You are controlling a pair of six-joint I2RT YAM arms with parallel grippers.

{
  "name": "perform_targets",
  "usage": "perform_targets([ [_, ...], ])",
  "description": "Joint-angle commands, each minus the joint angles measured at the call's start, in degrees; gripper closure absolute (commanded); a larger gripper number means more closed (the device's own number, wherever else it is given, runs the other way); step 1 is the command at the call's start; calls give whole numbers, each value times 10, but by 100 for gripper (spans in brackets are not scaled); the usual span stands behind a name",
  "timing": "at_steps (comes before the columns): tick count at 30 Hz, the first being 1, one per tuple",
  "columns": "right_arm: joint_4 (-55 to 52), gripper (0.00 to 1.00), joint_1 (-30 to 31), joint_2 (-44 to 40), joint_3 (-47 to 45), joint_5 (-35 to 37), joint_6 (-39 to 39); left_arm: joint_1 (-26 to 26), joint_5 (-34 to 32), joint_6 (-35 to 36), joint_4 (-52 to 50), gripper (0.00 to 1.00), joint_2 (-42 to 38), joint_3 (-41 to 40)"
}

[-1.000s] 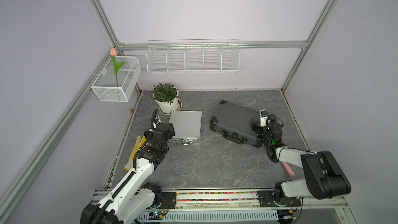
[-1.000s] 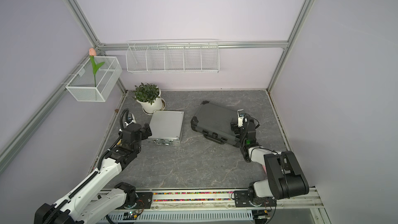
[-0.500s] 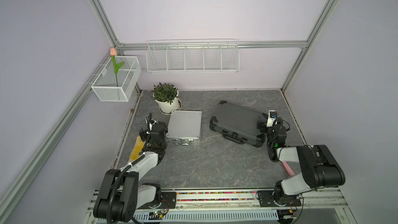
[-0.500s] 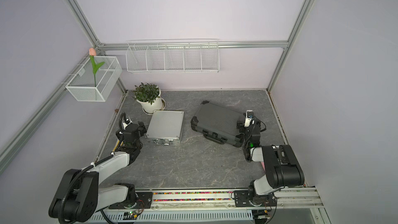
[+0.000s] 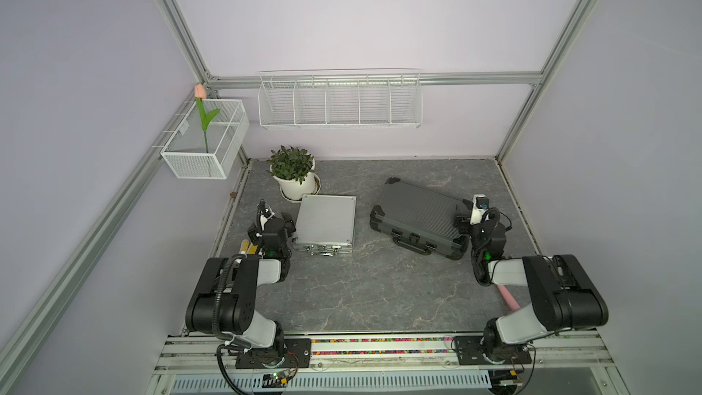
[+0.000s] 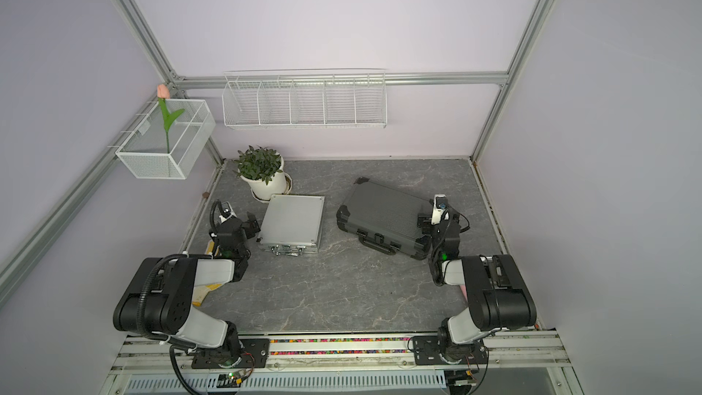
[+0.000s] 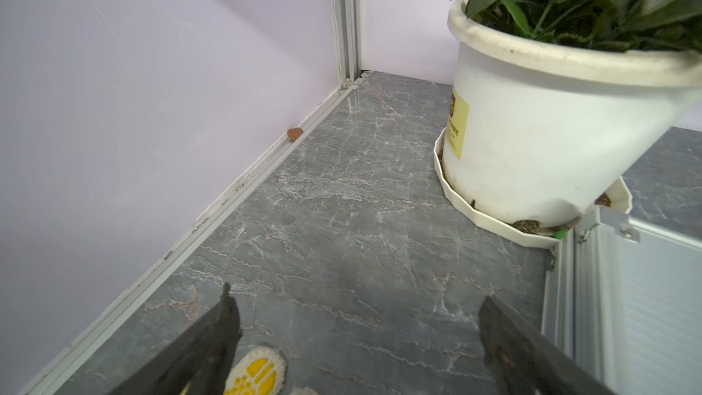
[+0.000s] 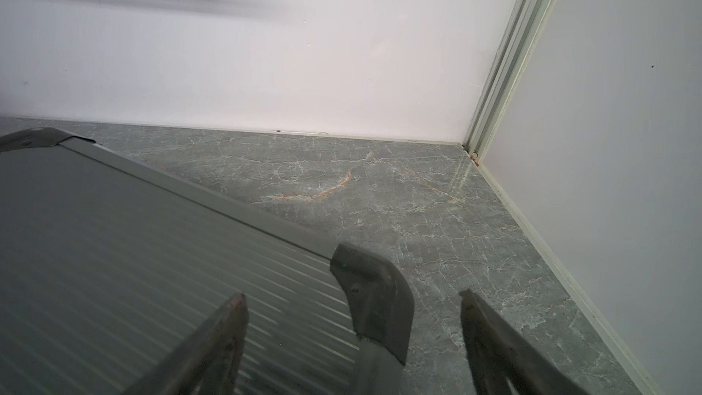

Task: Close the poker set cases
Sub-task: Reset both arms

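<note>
Both jaws stand released and grasp nothing. We see the left gripper (image 7: 355, 340) spread wide over bare grey tabletop (image 7: 342, 229), low beside the left edge of the silver case (image 5: 325, 224), with the fingertip of a yellow-and-white glove (image 7: 256, 372) just under it. We see the right gripper (image 8: 351, 340) spread likewise at the right end of the dark grey case (image 5: 418, 222): one finger (image 8: 212, 340) lies over the ribbed lid, the other (image 8: 505, 347) over the tabletop, and a black corner cap (image 8: 374, 298) of the case sits between them. We cannot tell whether either finger touches the case.

In both top views the two cases lie shut and flat on the table. The silver case (image 6: 292, 224) sits left of centre, latches toward the front edge, its rear corner touching or almost touching the saucer of the white potted plant (image 5: 294, 174). The dark grey case (image 6: 383, 218) lies right of centre, turned askew, handle toward the front edge. The two are only a little apart.

A pink object (image 5: 508, 296) shows partly beneath the right arm near the table's right edge. Two white wire baskets (image 5: 340, 98) hang on the walls; the left one holds an artificial tulip (image 5: 203, 115).
</note>
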Motion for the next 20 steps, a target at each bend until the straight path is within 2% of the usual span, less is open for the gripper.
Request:
perform_targets([
  [1, -47, 11, -2, 14, -14, -5, -10, 3, 8, -1, -2, 1, -13, 13],
  [3, -47, 11, -2, 14, -15, -5, -10, 3, 9, 5, 23, 1, -6, 7],
  [5, -47, 11, -3, 14, -15, -5, -10, 3, 9, -2, -5, 1, -14, 14],
  [16, -64, 11, -6, 15, -5, -13, -6, 3, 9, 0, -2, 1, -12, 14],
  [18, -82, 11, -10, 14, 3, 21, 13, 3, 9, 0, -2, 1, -12, 13],
  [20, -76, 11, -13, 14, 1, 21, 14, 3, 9, 0, -2, 1, -13, 13],
])
